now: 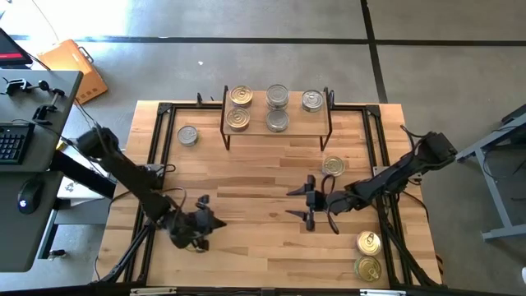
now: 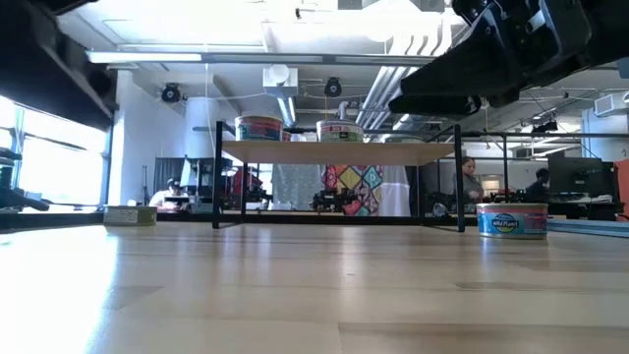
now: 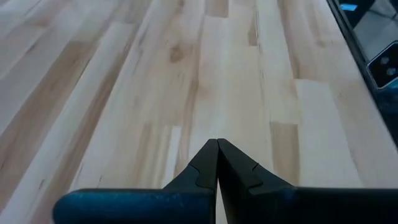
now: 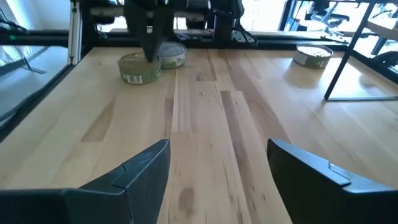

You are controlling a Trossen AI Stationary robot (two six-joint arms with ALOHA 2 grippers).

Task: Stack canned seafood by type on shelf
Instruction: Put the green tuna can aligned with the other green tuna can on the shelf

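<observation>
Task partly done. Shelf [image 1: 277, 129] at bench [image 1: 263, 177] far edge carries five tins: two gold [image 1: 239, 108], two silver stacked mid [image 1: 278, 108], one silver at right [image 1: 312, 100].

Still loose on bench:
- silver tin left of shelf [image 1: 188, 136]
- gold tin right of shelf [image 1: 333, 167]
- two gold near right corner [image 1: 369, 254]
- green-label tins by my left arm [image 4: 140, 67]

My right end effector [image 1: 306, 204] mid-bench, fingers wide, empty. My left end effector [image 1: 212, 220] near front-left, pinched closed, empty.
</observation>
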